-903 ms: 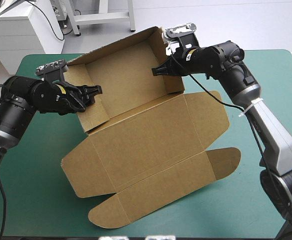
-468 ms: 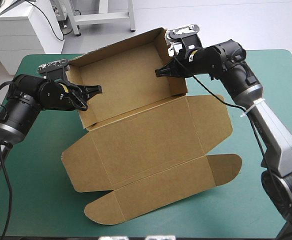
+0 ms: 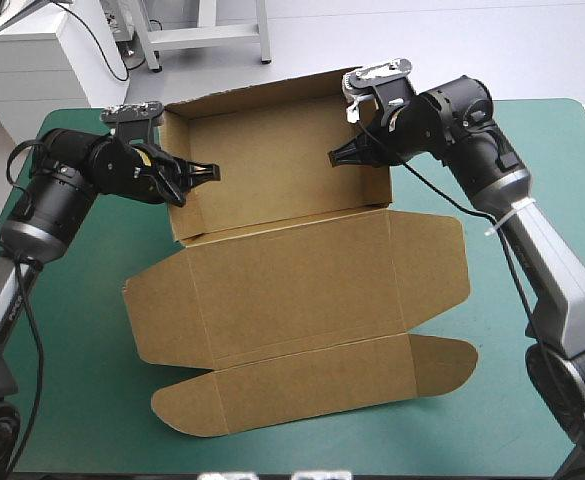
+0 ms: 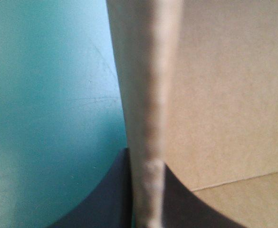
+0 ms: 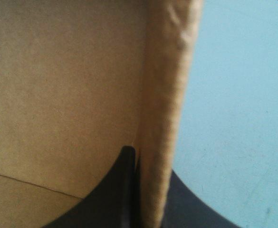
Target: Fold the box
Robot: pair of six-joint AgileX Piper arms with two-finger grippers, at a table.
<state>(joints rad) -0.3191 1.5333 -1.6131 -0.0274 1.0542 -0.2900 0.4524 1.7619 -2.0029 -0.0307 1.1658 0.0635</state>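
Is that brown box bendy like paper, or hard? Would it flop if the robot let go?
Probably stiff, bending only at its creases: the box has flat panels and walls that stand straight. Likely light: the left gripper and right gripper each pinch just one thin side wall. Released, those walls might swing outward.

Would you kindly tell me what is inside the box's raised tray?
Only brown board and one finger each of the left gripper and right gripper, clamped on side walls of the box. The table beneath is covered.
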